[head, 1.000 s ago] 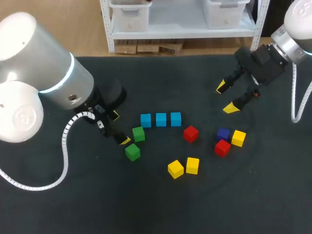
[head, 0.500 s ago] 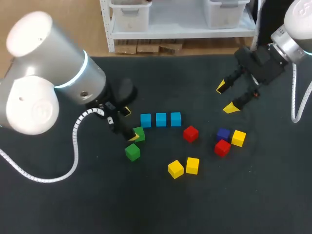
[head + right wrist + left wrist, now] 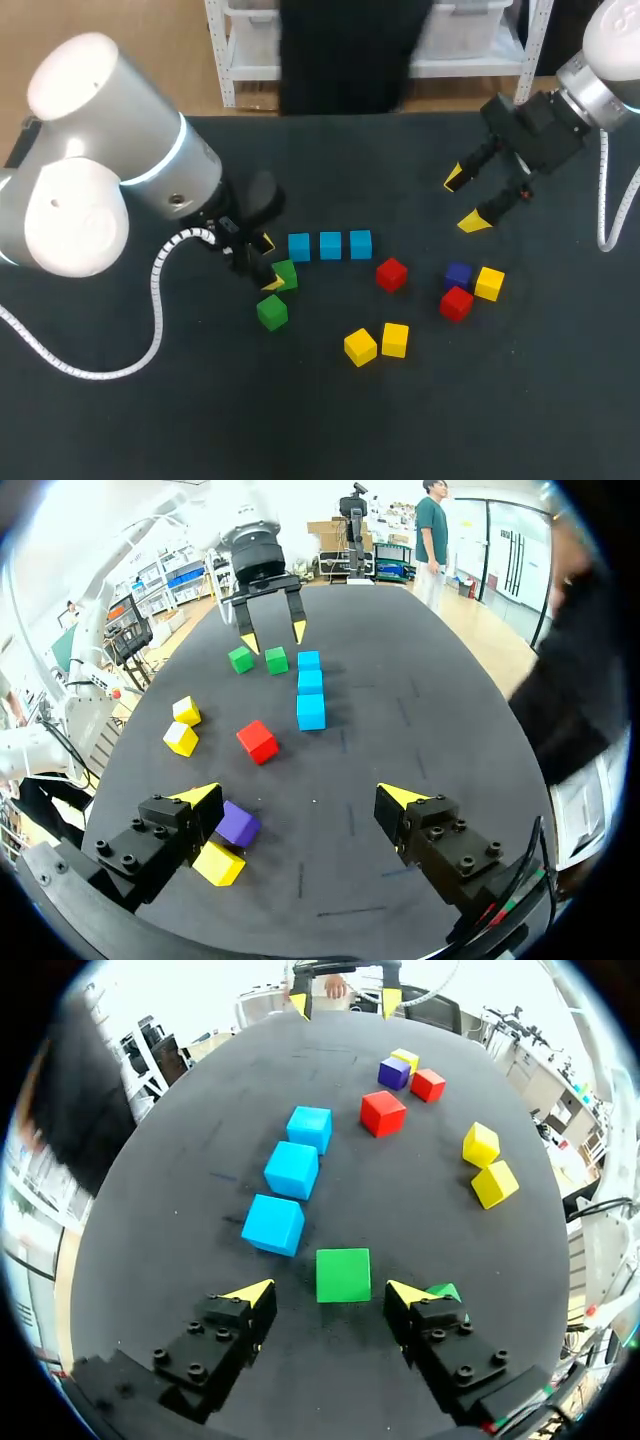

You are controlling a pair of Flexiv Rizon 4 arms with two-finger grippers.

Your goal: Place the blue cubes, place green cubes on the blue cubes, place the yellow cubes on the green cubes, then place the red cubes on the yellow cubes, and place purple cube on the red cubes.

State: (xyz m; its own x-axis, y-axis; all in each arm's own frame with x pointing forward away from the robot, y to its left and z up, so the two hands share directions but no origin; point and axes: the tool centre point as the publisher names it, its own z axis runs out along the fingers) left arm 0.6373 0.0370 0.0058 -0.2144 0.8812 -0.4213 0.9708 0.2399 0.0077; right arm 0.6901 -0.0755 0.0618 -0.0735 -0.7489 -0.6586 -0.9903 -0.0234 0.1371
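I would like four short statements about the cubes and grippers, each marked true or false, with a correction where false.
The three blue cubes lie in one row. True.
One green cube is stacked on a blue one. False: both green cubes lie on the table.
The left gripper is open, with a green cube just ahead of its fingers. True.
The right arm holds the purple one. False: the right gripper is open and empty; the purple cube lies on the table.
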